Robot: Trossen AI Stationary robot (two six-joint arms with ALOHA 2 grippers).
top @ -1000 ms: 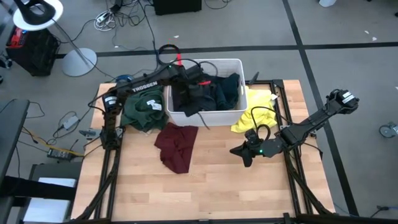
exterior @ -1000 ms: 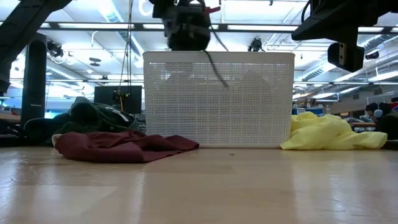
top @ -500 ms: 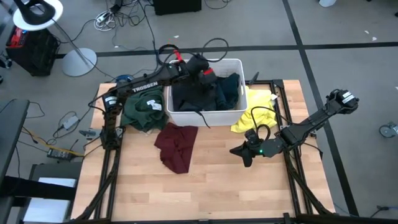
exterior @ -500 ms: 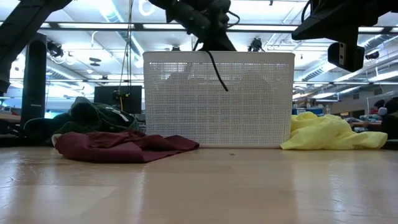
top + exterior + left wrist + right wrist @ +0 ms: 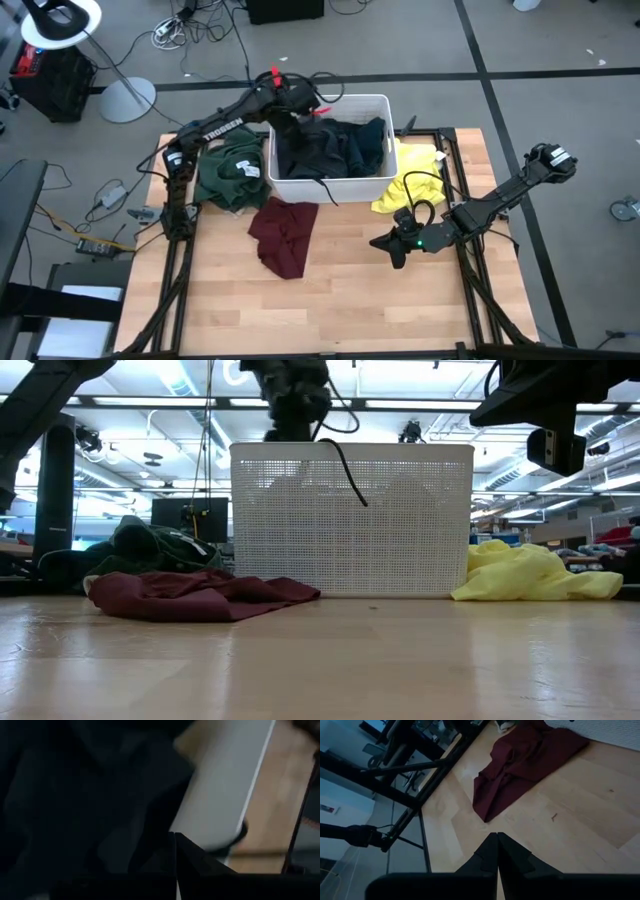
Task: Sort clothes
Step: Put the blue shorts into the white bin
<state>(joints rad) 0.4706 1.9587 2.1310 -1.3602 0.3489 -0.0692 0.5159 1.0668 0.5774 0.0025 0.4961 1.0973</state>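
Above the white tub's far-left corner, left gripper, fingers pressed together empty, has swung back from the dark clothes beneath: nothing extracted.

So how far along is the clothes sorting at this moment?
Partly done: green top, maroon piece and yellow piece lie in separate spots around the white tub. In hand: the left tool is at the tub's far-left corner. Left: dark clothes in the tub. The right tool waits, shut.
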